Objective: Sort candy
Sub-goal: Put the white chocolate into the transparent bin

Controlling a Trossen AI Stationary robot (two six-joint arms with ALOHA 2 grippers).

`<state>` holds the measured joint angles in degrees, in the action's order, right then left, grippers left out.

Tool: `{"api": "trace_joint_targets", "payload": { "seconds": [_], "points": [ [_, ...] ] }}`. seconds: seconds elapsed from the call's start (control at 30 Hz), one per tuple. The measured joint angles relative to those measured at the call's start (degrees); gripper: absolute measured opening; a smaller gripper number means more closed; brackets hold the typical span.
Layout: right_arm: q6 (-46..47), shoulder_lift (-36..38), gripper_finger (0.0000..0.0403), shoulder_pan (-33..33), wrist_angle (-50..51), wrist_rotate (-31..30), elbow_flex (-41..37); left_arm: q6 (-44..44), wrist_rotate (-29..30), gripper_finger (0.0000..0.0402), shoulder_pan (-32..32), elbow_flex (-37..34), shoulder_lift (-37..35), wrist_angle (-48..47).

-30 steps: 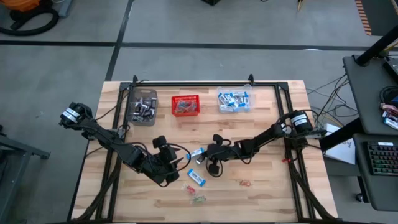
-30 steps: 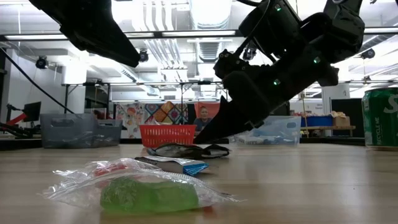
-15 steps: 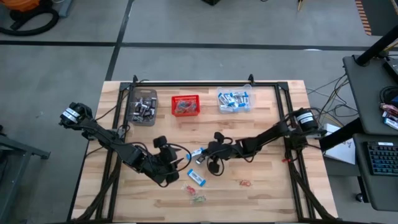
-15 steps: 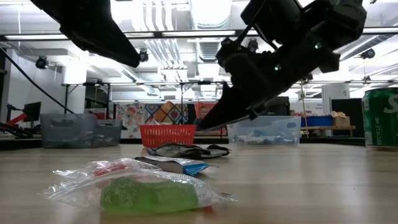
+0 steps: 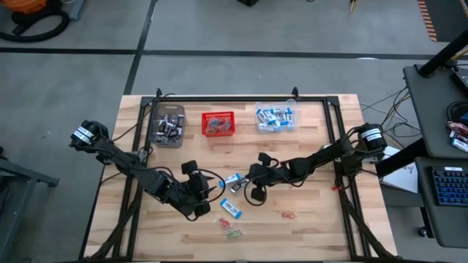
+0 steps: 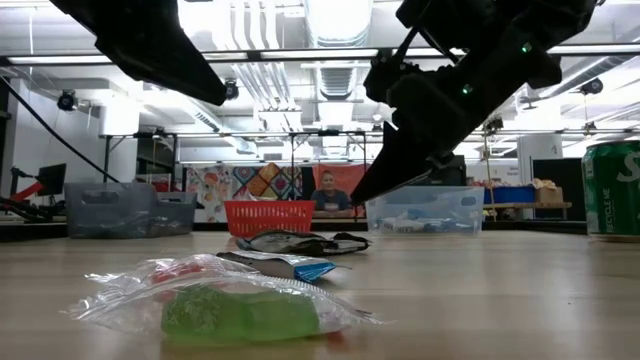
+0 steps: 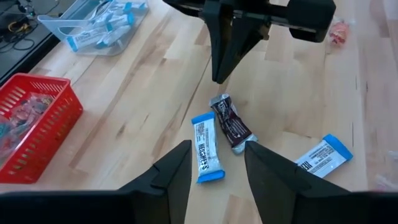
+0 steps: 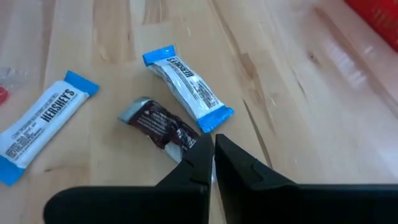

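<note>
Retreat of the right gripper (image 5: 249,177) is seen: against the earlier high view, the right arm has been drawn back toward the right, and in the low view its closed tip has been lifted and carried away from the sweets. Its fingers (image 8: 205,163) are pressed together and nothing is held between them. The left gripper (image 7: 214,171) is held high over the middle of the worktop (image 5: 314,226), its fingers partly spread and empty, narrower than a moment before. Just ahead of it a blue-and-white packet (image 7: 206,147) and a dark brown mini bar (image 7: 232,123) lie side by side, touching; a second blue-and-white packet (image 7: 322,155) lies near them, apart. Nearer the front edge, a green sweet (image 6: 240,312) in clear wrap is seen, with a red piece (image 5: 287,215) off to the right. Along the far edge are placed a clear bin of dark bars (image 5: 168,126), a red mesh basket (image 5: 218,123) and a clear bin of blue-and-white packets (image 5: 276,118). A green can (image 6: 612,190) stands at the right. A person (image 6: 325,192) is seated in the room behind.
</note>
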<state>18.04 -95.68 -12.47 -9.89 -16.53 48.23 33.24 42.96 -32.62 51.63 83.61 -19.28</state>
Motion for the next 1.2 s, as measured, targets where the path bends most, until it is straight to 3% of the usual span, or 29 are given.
{"api": "trace_joint_targets", "payload": {
  "seconds": [0.4, 0.63, 0.8, 1.2],
  "points": [
    [-4.3, -0.3, 0.0009, 0.0, -2.8, -0.1, 0.0, 0.8, 0.0, 0.0127, 0.0, 0.0, 0.0, 0.4],
    [-12.6, -5.3, 0.0019, 0.0, -18.6, 0.0, 0.0, 0.8, 1.8, 0.0127, 0.0, 0.0, 0.1, 0.5],
    [-14.2, -8.4, 0.0059, 1.0, -23.6, 0.0, 0.0, 0.4, 2.1, 0.0127, 0.0, 0.0, 0.4, 0.7],
    [-14.9, -9.5, 0.0184, 1.9, -23.7, 0.0, 0.0, 0.5, 3.0, 0.0127, 0.1, 0.0, 3.7, 1.9]
  ]
}}
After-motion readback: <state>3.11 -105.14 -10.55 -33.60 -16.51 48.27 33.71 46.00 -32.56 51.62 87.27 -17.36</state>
